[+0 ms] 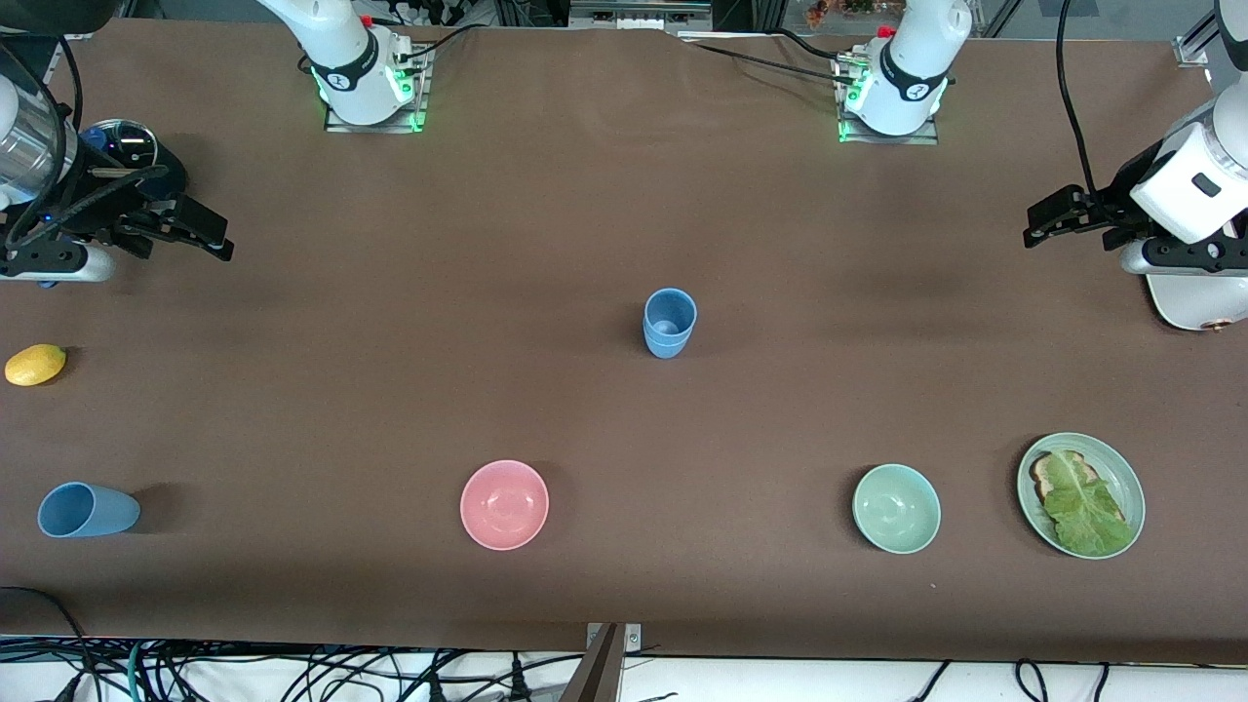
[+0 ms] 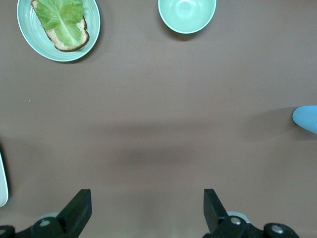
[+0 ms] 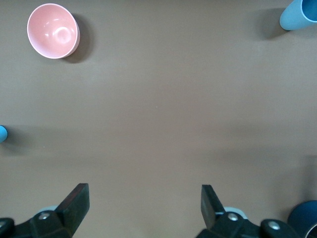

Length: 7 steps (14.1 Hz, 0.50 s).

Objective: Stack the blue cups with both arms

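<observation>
Two blue cups stand nested (image 1: 670, 323) upright at the middle of the brown table (image 1: 624, 214); the upper one sits inside the lower one and its rim is a little higher. One more blue cup (image 1: 88, 510) lies on its side toward the right arm's end of the table, at about 8 o'clock from the nested pair and nearer to the front camera. Its mouth points to the table end.

The pink bowl (image 1: 504, 504) is at about 7 o'clock from the nested pair, and the mint green bowl (image 1: 896, 508) at about 4 o'clock. A green plate (image 1: 1080, 495) with toast and a lettuce leaf is beside the green bowl, toward the left arm's end. A lemon (image 1: 35, 365) lies at about 12 o'clock from the lying cup.

The left gripper (image 1: 1039, 230) hangs over bare table at the left arm's end, its fingers (image 2: 74, 214) spread wide and holding nothing. The right gripper (image 1: 216, 237) hangs over bare table at the right arm's end, its fingers (image 3: 75, 204) also wide apart and empty. A dark navy saucepan (image 1: 127, 156) is beside it.
</observation>
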Each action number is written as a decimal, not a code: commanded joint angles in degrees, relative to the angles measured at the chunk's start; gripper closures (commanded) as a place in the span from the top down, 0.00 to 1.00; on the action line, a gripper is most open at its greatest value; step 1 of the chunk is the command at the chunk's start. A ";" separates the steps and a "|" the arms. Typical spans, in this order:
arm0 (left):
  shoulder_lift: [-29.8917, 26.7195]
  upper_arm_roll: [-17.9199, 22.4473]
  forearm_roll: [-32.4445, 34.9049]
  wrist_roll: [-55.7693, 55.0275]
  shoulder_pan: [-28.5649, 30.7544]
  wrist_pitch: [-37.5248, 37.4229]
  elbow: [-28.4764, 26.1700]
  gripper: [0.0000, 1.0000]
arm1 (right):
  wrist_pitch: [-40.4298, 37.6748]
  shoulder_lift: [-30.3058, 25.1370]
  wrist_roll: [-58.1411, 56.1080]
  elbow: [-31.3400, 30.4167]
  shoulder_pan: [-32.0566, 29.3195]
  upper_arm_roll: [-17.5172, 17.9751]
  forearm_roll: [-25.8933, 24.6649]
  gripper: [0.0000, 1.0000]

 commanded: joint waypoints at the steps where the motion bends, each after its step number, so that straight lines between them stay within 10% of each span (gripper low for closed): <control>1: -0.32 -0.28 -0.39 1.46 0.50 -0.67 0.11 1.00 | -0.95 -0.14 -0.67 0.63 -0.86 0.72 0.41 1.00; 7: -0.32 -0.28 -0.39 1.46 0.50 -0.67 0.03 1.00 | -0.94 -0.05 -1.19 0.81 -0.59 0.72 0.49 1.00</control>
